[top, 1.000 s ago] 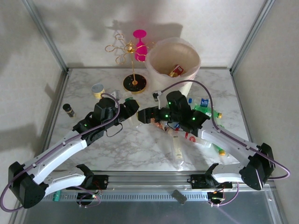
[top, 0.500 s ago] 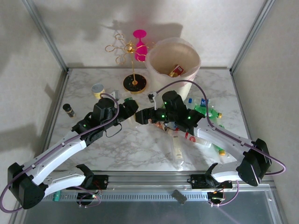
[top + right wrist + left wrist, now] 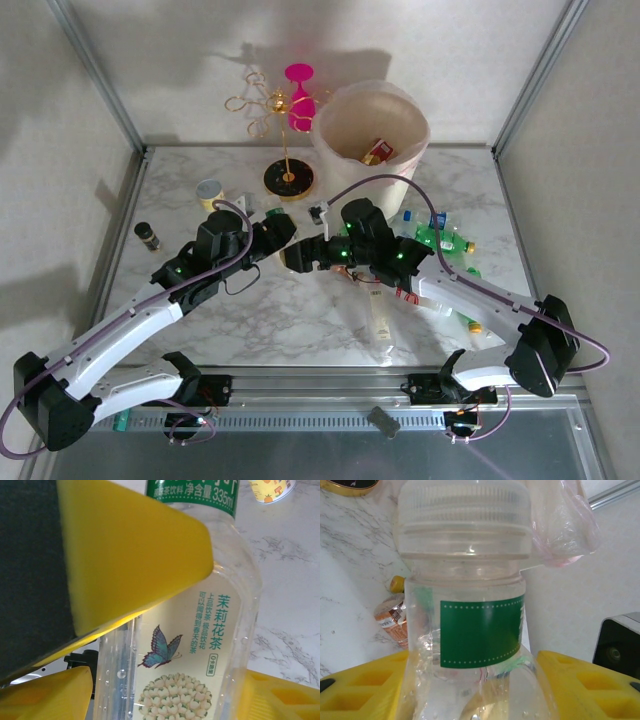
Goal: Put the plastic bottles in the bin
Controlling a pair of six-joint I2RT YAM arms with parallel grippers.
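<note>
- Right gripper [image 3: 291,256]: moved left and slightly toward the arm bases. It was in front of the bin's [image 3: 352,128] left edge and is now slightly left of it.
- Gap to the left gripper [image 3: 281,232]: closed. The right gripper's tip now meets the green-labelled bottle [image 3: 470,630] clamped there.
- Right arm: forearm swung left with the gripper, rear elbow drawn in toward the bin.
- Left gripper: not moved, still left of the bin.

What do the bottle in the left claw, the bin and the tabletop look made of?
The bottle: clear glossy plastic, see-through, droplets inside. The bin: translucent whitish plastic, light glowing through its wall. The tabletop: marble look, grey veins on white; stone or laminate, can't tell.
</note>
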